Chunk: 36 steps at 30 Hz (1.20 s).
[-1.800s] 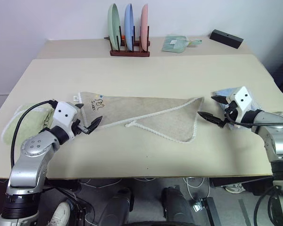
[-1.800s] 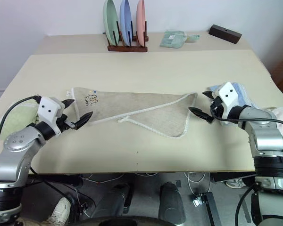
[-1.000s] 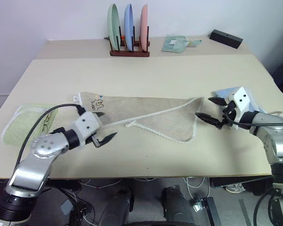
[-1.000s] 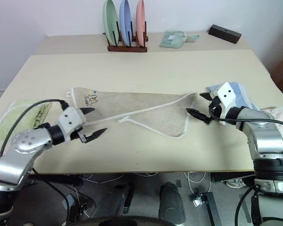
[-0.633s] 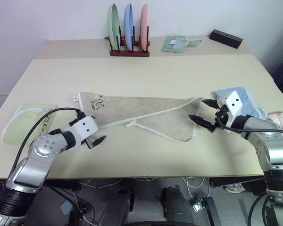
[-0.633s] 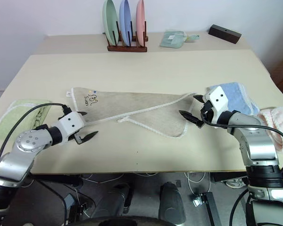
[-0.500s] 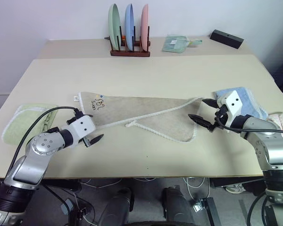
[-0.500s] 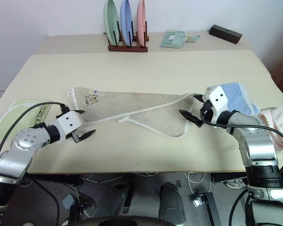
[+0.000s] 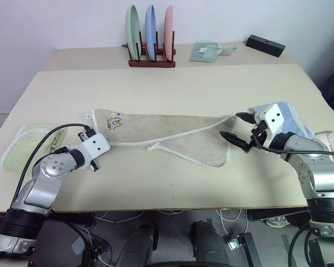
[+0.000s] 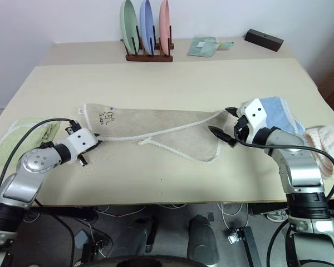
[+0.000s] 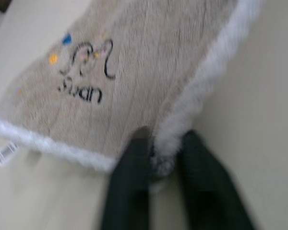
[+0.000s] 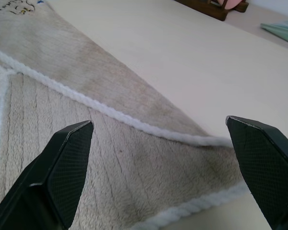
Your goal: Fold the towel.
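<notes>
So the towel [image 9: 172, 135] is lying flat across the middle of the table [image 9: 172, 89], half folded on a diagonal, with the printed corner and its little white tag toward the robot's left. The left gripper [image 11: 161, 160] is pinched shut on the white corded edge at that near-left corner; the wrist view is a bit blurry, but the cord looks squeezed between both black fingers [image 11: 130, 187]. The right gripper [image 10: 224, 123] is spread wide at the towel's far right tip, one finger on either side of the point, not closed on anything. A light blue towel [image 9: 286, 115] sits just behind it.
</notes>
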### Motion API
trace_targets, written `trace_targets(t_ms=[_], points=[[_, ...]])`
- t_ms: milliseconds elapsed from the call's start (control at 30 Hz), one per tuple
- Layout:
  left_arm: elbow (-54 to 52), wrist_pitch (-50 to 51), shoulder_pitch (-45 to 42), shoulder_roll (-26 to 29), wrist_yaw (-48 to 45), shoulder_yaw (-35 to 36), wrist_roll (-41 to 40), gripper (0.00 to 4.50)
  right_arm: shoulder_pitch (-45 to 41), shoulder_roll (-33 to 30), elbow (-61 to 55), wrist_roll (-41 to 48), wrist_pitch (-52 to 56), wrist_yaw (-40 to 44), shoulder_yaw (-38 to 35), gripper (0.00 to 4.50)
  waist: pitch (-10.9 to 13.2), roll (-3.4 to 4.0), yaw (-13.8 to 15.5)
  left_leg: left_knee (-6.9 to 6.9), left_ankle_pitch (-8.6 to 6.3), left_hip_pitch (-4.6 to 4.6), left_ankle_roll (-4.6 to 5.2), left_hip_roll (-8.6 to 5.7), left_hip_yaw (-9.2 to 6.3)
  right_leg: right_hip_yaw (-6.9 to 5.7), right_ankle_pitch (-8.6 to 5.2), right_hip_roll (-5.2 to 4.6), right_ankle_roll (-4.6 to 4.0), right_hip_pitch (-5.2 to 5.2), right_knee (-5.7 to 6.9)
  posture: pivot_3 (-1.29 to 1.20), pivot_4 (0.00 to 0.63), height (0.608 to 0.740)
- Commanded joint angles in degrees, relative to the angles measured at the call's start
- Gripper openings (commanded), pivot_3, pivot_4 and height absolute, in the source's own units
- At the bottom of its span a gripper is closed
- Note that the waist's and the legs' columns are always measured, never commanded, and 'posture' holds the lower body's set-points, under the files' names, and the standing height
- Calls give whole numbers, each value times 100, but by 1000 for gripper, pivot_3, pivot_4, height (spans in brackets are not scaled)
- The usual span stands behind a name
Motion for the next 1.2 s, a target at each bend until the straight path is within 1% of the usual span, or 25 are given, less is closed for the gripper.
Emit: trace_targets(t_ms=[33, 200, 333, 467, 633, 733, 800, 833, 867, 900, 967, 1000, 1133, 1167, 1200], points=[[-276, 121, 76, 67, 103, 257, 73, 88, -267, -132, 30, -179, -249, 137, 111, 4500, 0, 0, -3, 0, 0, 0, 0, 0, 0, 0, 0, 0, 0, 0, 0, 0, 150, 738], [-785, 324, 250, 16, 136, 619, -119, 88, -612, -454, 488, -1002, -1153, 381, 652, 4500, 1, -1, 2, 0, 0, -2, 0, 0, 1, 0, 0, 0, 1, -3, 0, 0, 150, 738], [-1044, 442, 420, 49, 83, 781, -148, 88, -1174, -657, 1407, -1816, -2258, 555, 1207, 4500, 1, -1, -14, 1, 0, -2, 0, 0, 3, 1, 0, 0, 1, -2, 0, 0, 150, 738], [-1140, 482, 523, 42, 44, 790, -130, 88, -1886, -607, 2737, -2623, -3266, 292, 1688, 4500, 3, -3, -24, 0, 0, -1, -1, -1, 7, 3, 1, 0, 1, -3, 1, 0, 150, 738], [-1209, 489, 639, 4, 69, 794, -99, 88, -2842, -345, 4486, -3605, -4358, -554, 2246, 4500, 3, -3, -45, -2, 1, -2, -1, -1, 6, 5, 1, 2, 0, -5, 1, 0, 150, 738], [-1330, 520, 764, -17, 84, 812, -86, 0, -3150, -334, 5079, -3991, -4828, -824, 2480, 3704, 3, -3, -38, -6, 1, -1, -2, -1, 9, 12, 1, 5, 0, -9, 1, 0, 150, 738], [-1390, 576, 821, -36, 108, 849, -97, 0, -3236, -328, 5216, -3961, -4997, -800, 2453, 2749, 3, -3, -31, -9, 1, -1, -1, -1, 9, 14, 1, 5, -1, -11, 1, 0, 150, 738], [-1414, 593, 847, -38, 114, 863, -100, 0, -3258, -317, 5234, -3907, -5051, -749, 2412, 2228, 3, -3, -27, -10, 1, -1, -1, -1, 9, 15, 1, 5, -1, -12, 1, 0, 150, 738], [-1436, 619, 869, -48, 119, 879, -111, 0, -3271, -326, 5227, -3899, -5132, -720, 2401, 1595, 3, -3, -28, -10, 1, -1, -1, -1, 9, 15, 1, 5, 0, -12, 1, 0, 150, 738], [-1450, 638, 888, -61, 123, 897, -128, 0, -3274, -352, 5198, -3922, -5233, -700, 2413, 1185, 3, -3, -28, -9, 1, -1, -2, -2, 9, 15, 1, 5, -1, -12, 1, 0, 150, 738], [-1449, 657, 924, -70, 114, 928, -161, 0, -3251, -388, 5102, -3908, -5336, -626, 2404, 103, 3, -3, -38, -9, 1, -1, -2, -2, 10, 17, 1, 5, -1, -11, 2, 0, 150, 738], [-1430, 647, 937, -72, 107, 954, -184, 0, -3244, -400, 5035, -3870, -5344, -586, 2372, 40, 3, -2, -42, -9, 1, 0, -2, -1, 10, 18, 2, 7, -1, -11, 2, 0, 150, 738], [-1195, 679, 674, -166, 166, 1148, -399, 0, -3368, -491, 4882, -3880, -5306, -624, 2267, 40, 3, -2, -36, -9, 1, 1, -2, 0, 14, 31, 2, 19, -1, -14, 3, 0, 150, 738], [-1098, 665, 526, -196, 179, 1184, -452, 0, -3442, -500, 4892, -3895, -5283, -658, 2242, 40, 3, -2, -34, -8, 1, 1, -2, 0, 13, 33, 2, 23, -1, -14, 3, 0, 150, 738], [-812, 646, 75, -238, 235, 1225, -529, 0, -3668, -516, 4977, -3959, -5233, -779, 2213, 40, 5, 1, -32, -7, 1, 0, -3, 0, 13, 35, 3, 27, -2, -14, 3, 0, 150, 738]])
